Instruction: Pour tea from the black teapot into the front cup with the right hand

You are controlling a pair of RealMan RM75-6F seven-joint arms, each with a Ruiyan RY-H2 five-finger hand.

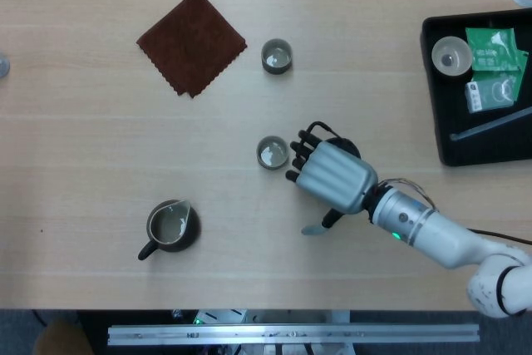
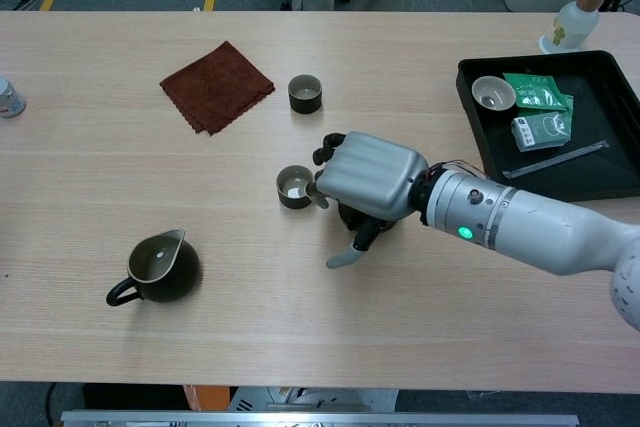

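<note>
My fingers (image 1: 301,149) were curled down over the black teapot (image 1: 348,150), dark tips bunched just beside the front cup (image 1: 272,153), and my thumb (image 1: 315,228) stuck out toward the near edge of the table (image 1: 100,164). From the head view, my right hand (image 1: 332,176) covered almost all of the teapot, so only a sliver of black showed past the knuckles; I could not tell from there whether I truly gripped it. The front cup stood upright with pale liquid in it, close to my fingertips but whether touching them I could not tell. The far cup (image 1: 276,56) sat well apart, near the brown cloth (image 1: 192,41). A dark pitcher (image 1: 170,227) stood toward the left front. The black tray (image 1: 474,89) held a small bowl (image 1: 450,56) and green packets (image 1: 495,49).

From the chest view, my right hand (image 2: 368,177) lay on top of the teapot (image 2: 362,219), whose black body showed beneath my palm, resting on the table (image 2: 150,177). My fingers (image 2: 325,155) bent down over its far side and the thumb (image 2: 343,255) pointed down to the tabletop. The front cup (image 2: 295,187) stood just left of my hand. The far cup (image 2: 305,93), the cloth (image 2: 217,85) and the pitcher (image 2: 155,267) stood apart from it. My left hand showed in neither view.
</note>
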